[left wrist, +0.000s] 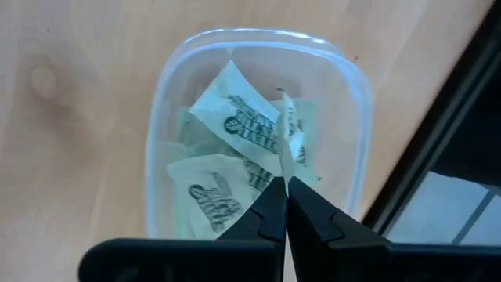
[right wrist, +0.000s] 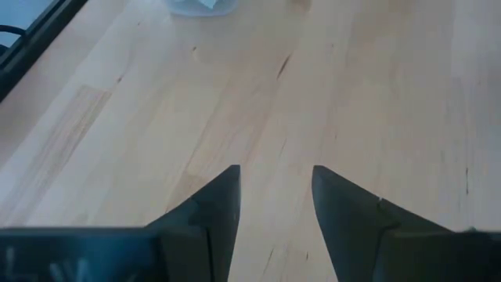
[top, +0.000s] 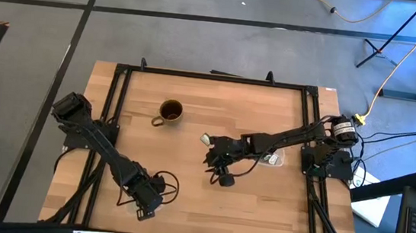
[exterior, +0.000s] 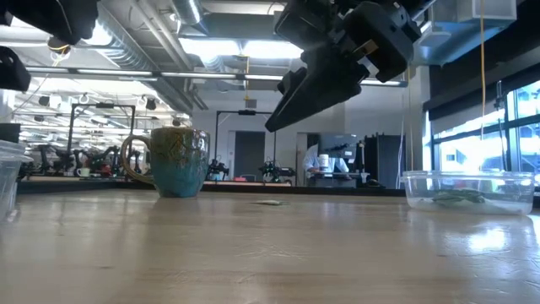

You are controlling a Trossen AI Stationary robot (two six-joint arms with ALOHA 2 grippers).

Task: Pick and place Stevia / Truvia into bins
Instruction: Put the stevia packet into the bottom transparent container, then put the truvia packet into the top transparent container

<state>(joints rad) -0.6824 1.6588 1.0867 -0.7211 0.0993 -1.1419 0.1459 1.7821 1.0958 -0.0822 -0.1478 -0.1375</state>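
Over the near-left bin (left wrist: 168,117), the left gripper (left wrist: 283,205) hangs with its fingers clenched on one Stevia sachet (left wrist: 283,145), held edge-up above several more sachets lying flat inside the clear container. Paper this thin is light, limp and easily creased — it is best taken by an edge or corner, pinched fine, since a flat one offers nothing to grip from the sides, and it should flutter rather than drop when let go.

Across the table (top: 184,206), the right gripper (right wrist: 274,200) hovers above bare wood with its fingers partly open and nothing between them. One loose sachet (top: 206,139) lies on the table just beside that gripper in the high view, toward the brown mug (top: 170,112), but outside its fingers. A second bin (exterior: 468,190) sits under the right arm, with something green in it.
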